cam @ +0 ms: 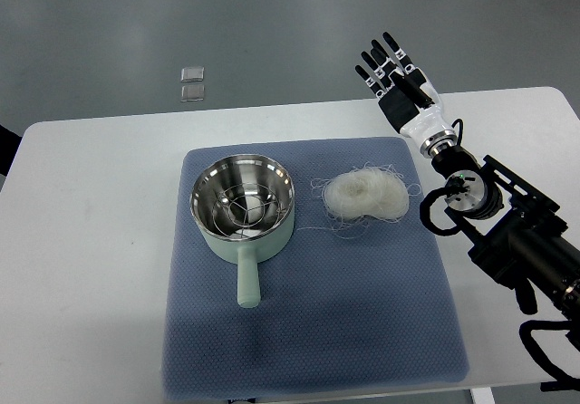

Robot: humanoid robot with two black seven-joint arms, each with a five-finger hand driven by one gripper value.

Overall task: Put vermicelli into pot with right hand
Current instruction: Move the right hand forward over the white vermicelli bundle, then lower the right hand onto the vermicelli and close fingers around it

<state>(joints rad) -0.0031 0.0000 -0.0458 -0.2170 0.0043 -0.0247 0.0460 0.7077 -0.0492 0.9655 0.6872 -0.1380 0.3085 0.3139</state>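
Pot [242, 206], only a wire rack inside; vermicelli [365, 195] on mat [308, 313] at one o'clock. Right hand [397, 80] beyond mat's two-o'clock corner, fingers spread, empty.

Mint-green pot [243, 214] w/ shiny steel inside is sitting on textured blue-grey mat [313, 331]; off-white vermicelli [364, 194]; white worktop [91, 268]; black & white robot hand [396, 75].

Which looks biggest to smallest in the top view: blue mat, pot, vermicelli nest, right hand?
1. Blue mat, by far the largest.
2. Pot, counting its handle.
3. Vermicelli nest and right hand, open: they look about alike, and the hand may be nearer the camera, so no ranking between them.
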